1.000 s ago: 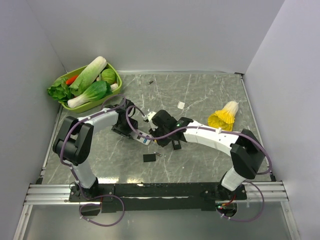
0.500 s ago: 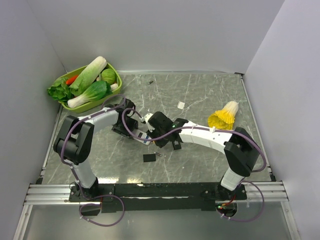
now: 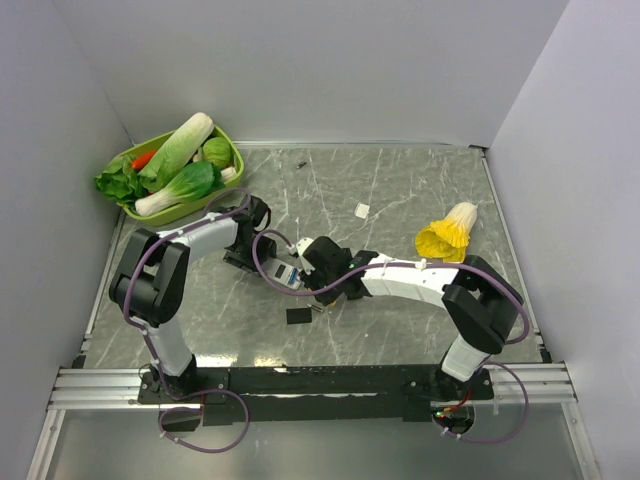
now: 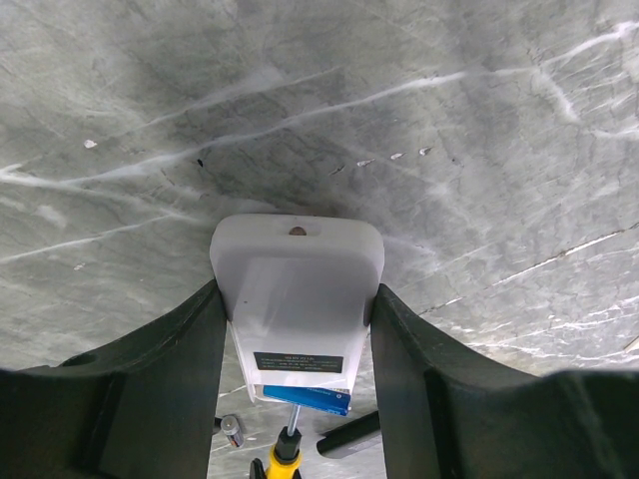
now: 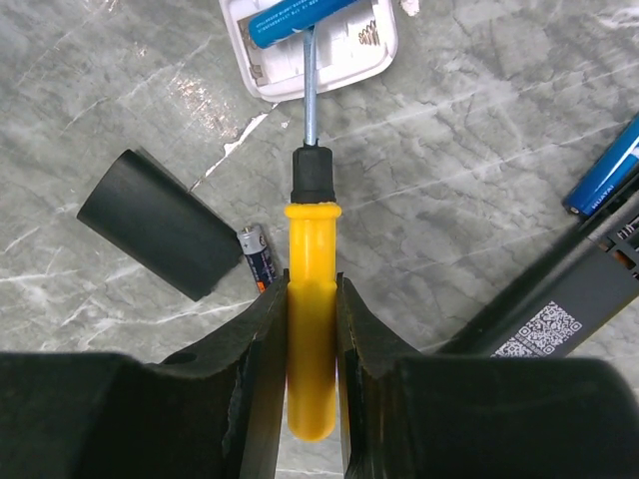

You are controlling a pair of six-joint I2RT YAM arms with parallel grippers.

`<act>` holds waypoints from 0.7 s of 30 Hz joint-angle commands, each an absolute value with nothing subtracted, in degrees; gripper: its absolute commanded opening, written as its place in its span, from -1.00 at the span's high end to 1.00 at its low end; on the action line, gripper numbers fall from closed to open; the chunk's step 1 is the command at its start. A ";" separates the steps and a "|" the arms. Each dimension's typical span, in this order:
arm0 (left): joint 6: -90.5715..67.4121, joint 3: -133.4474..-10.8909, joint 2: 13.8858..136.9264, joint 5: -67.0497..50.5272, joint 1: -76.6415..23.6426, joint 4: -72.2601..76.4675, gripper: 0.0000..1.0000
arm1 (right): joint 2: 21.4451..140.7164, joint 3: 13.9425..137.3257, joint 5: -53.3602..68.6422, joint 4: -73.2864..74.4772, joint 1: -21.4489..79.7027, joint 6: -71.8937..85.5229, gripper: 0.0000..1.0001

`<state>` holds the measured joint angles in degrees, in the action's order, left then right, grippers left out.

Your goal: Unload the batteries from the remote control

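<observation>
**Colour rundown of this setup**

The table (image 3: 400,190) is grey marble-look with thin white veins. The remote (image 4: 297,299) is plain white with a black sticker, and the battery (image 5: 300,22) sitting in it is bright blue. The screwdriver (image 5: 311,329) has a yellow handle, black collar and silvery shaft. The cover plate (image 5: 160,225) is matte black, and the little battery (image 5: 256,261) beside it is dark with an orange band. The second remote (image 5: 559,309) is black with a white QR label. There's a lime green basket (image 3: 236,155) at the table's far left corner and a yellow-and-white cabbage (image 3: 447,235) near the right edge.

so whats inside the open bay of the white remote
The white remote holds one blue battery, the screwdriver tip at it, bare springs beside. The bay's far end is out of frame; under the battery is hidden.
</observation>
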<state>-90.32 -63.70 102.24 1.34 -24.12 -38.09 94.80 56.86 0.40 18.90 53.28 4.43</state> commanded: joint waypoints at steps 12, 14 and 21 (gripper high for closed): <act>-91.41 -62.67 106.00 -0.18 -25.05 -39.38 0.98 | 89.12 49.66 6.76 7.65 49.84 5.10 1.00; -91.32 -62.58 106.08 -0.26 -25.05 -38.94 0.98 | 89.30 49.48 7.29 6.86 49.66 4.83 1.00; -91.05 -63.19 106.70 -0.35 -25.40 -38.76 0.98 | 88.77 48.17 7.65 4.49 49.22 5.01 1.00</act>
<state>-90.30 -64.34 102.65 1.19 -24.14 -38.65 91.61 48.99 6.83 8.38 49.71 4.67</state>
